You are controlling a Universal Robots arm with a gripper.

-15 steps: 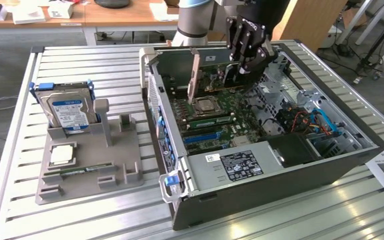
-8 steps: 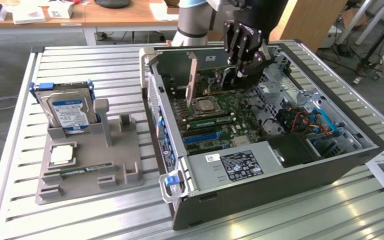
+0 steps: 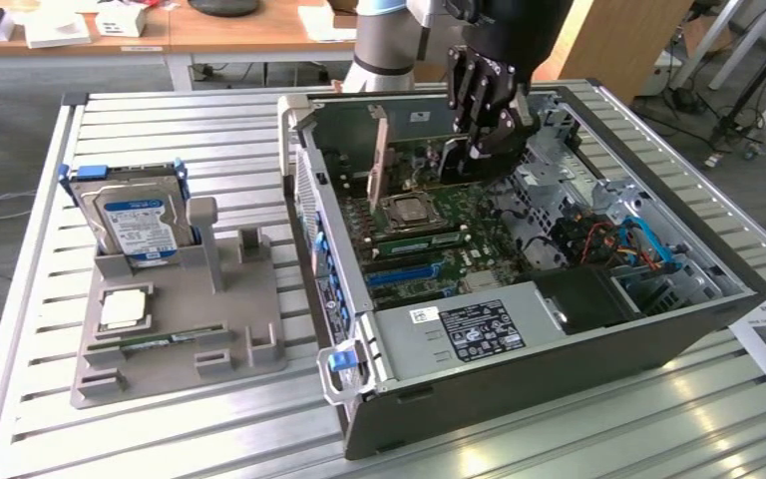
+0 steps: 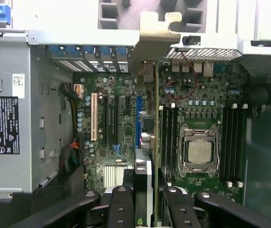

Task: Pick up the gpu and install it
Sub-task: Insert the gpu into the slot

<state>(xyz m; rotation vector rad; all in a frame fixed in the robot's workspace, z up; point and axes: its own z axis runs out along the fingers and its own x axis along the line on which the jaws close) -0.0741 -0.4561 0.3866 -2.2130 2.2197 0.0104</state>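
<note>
Now the gripper [image 4: 145,209] stands above the open computer case [image 3: 530,379], its fingers [image 4: 120,204] clamped on the gpu [image 4: 144,161], which sits on edge between them, along the blue slot [image 4: 138,114]. I think the card must be kept straight, with its metal bracket [image 4: 152,42], far ahead of the fingers, meeting the rear wall, and pressed evenly. On the slatted metal table [image 3: 157,439], the grey holder [image 3: 177,329] with the hard drive [image 3: 137,225] is well apart from the fingers; a wooden desk [image 3: 250,30] is behind.

End effector [image 3: 487,148] downward; fingers [image 4: 121,209] clamped
</note>
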